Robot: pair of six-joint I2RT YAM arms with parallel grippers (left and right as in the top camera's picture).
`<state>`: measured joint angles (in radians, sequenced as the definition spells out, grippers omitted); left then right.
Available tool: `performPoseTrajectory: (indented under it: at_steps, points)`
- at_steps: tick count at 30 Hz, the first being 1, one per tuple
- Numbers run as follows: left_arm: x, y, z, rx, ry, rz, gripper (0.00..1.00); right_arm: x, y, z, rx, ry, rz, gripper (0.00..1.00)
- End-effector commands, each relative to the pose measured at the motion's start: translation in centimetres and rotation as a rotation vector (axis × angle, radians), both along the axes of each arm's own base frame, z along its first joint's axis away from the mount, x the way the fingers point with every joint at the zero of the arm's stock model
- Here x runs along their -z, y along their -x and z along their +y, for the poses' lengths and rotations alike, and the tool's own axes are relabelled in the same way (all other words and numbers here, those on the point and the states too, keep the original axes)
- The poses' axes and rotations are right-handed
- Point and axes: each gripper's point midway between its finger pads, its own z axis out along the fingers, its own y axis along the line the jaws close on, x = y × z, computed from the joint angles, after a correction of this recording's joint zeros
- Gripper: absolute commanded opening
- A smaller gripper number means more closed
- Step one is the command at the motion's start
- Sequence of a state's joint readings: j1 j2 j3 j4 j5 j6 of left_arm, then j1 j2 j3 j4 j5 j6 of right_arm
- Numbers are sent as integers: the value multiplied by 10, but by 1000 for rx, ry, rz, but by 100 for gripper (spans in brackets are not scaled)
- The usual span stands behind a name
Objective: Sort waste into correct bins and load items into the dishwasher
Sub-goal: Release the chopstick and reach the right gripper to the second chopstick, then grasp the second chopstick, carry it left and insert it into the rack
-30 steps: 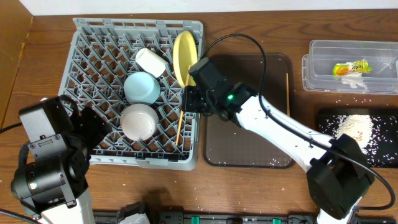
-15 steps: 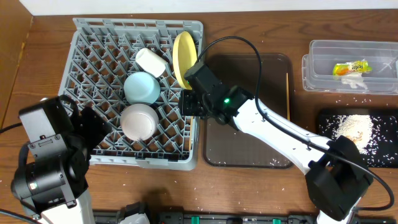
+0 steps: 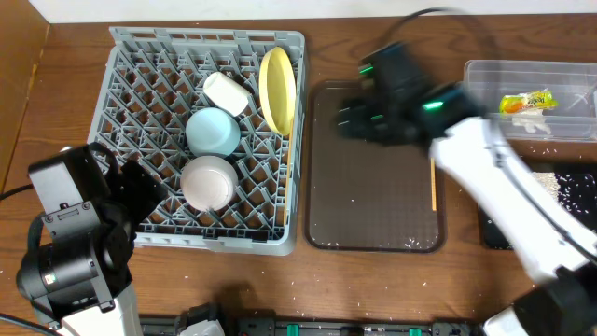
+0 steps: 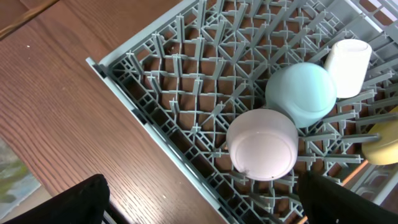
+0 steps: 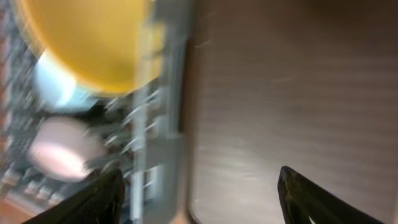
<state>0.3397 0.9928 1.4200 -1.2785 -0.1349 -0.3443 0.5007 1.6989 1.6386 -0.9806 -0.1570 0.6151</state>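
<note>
Left gripper (image 4: 205,205) hangs open and empty at near-left corner of grey dish rack (image 3: 131,56). Inside: white bowl (image 3: 207,182) and light blue bowl (image 3: 213,131), upside down; cup (image 3: 227,93) on its side; yellow plate (image 3: 277,89) on edge; chopstick (image 3: 286,182) along rt wall. Right gripper (image 5: 208,196), blurred, jaws wide, nothing betw. them, above brown tray (image 3: 373,215). Snack wrapper (image 3: 525,101) in clear container (image 3: 485,75), far rt.

Pretty standard kit: the right arm (image 3: 508,182) is smooth white links with a chunky black wrist block, green lights (image 3: 432,105) glowing on it and a thin black cable (image 3: 438,13); the left arm (image 3: 70,238) is rounded black housings on a white link, and the left gripper (image 4: 205,208) has plain black fingers (image 4: 68,199)
</note>
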Motion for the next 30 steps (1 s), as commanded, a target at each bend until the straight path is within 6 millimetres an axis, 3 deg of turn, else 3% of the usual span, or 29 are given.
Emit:
performPoseTrajectory:
  at_steps: [1,5,11,16,21,30]
  points:
    - [-3,1,3,-21,-5,-9,98,21,-7,-63,73,197,28,77]
    - [-3,1,3,-21,-5,-9,98,65,4,-99,104,311,143,77]
    - [-3,1,3,-21,-5,-9,98,129,14,-131,149,402,251,75]
    - [-3,1,3,-21,-5,-9,98,160,14,-135,84,393,297,75]
    - [-3,1,3,-21,-5,-9,98,188,12,-122,-98,344,323,73]
    - [-3,1,3,-21,-5,-9,98,222,16,-123,-106,362,390,68]
